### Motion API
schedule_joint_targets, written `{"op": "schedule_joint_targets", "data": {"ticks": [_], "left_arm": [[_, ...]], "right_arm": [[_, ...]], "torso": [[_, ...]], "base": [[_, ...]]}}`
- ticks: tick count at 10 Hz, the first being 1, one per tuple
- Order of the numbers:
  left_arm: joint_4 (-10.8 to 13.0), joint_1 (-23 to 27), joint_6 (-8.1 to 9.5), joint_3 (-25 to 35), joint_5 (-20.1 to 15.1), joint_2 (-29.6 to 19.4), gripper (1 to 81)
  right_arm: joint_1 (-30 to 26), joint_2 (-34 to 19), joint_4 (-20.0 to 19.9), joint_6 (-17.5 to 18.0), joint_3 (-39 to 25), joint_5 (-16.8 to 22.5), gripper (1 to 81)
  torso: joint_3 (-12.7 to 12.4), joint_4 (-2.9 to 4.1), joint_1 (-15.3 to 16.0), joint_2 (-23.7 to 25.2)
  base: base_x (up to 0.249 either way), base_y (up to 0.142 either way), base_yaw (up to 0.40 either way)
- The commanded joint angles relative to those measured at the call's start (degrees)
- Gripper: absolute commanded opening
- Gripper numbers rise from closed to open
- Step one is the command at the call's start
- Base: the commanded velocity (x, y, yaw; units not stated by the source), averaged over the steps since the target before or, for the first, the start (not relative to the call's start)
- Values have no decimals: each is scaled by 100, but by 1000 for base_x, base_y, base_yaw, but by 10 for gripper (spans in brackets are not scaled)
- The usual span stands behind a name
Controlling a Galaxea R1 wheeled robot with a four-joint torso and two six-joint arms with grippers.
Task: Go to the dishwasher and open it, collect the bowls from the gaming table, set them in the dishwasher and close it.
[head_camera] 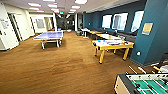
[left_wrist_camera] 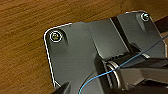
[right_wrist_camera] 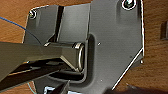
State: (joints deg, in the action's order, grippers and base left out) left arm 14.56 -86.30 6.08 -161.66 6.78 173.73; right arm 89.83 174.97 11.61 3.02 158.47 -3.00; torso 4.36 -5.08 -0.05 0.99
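Observation:
The gaming table (head_camera: 113,45), white-topped with a yellow edge and yellow legs, stands ahead to the right, beside the teal pillar. Colourful items lie on its top, too blurred to pick out the bowls among them. The dishwasher is out of view. Both wrist views look down on my own dark plate and jointed bar, with brown carpet (left_wrist_camera: 22,37) beneath. A thin blue cable (left_wrist_camera: 107,72) crosses the left wrist view.
A blue ping-pong table (head_camera: 49,35) stands ahead to the left. A green foosball table (head_camera: 143,83) is close at the lower right. More yellow-edged tables (head_camera: 93,32) line the teal window wall. Brown carpet (head_camera: 57,67) stretches ahead, and a white wall with doors runs along the left.

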Motion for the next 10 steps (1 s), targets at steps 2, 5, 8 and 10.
{"op": "schedule_joint_targets", "data": {"ticks": [2, 5, 8, 10], "left_arm": [[-5, 284, -11, -15, -265, -13, 811], [-14, 284, -11, -15, -256, -13, 811], [-14, 284, -2, -15, -256, -13, 811], [-14, 284, -2, -15, -256, -13, 811]], "right_arm": [[-241, -4, 0, -3, -1, 300, 811], [-233, -4, 0, -3, -1, 300, 811], [-233, -4, 0, -3, -1, 300, 811], [-242, -4, 0, -3, -1, 300, 811]], "torso": [[0, 0, 5, 2], [0, 0, 5, 2], [0, 0, 5, 0], [0, 0, 5, 0]], "base": [[183, 0, 0], [183, 0, 0], [183, 0, 0], [183, 0, 0]]}}
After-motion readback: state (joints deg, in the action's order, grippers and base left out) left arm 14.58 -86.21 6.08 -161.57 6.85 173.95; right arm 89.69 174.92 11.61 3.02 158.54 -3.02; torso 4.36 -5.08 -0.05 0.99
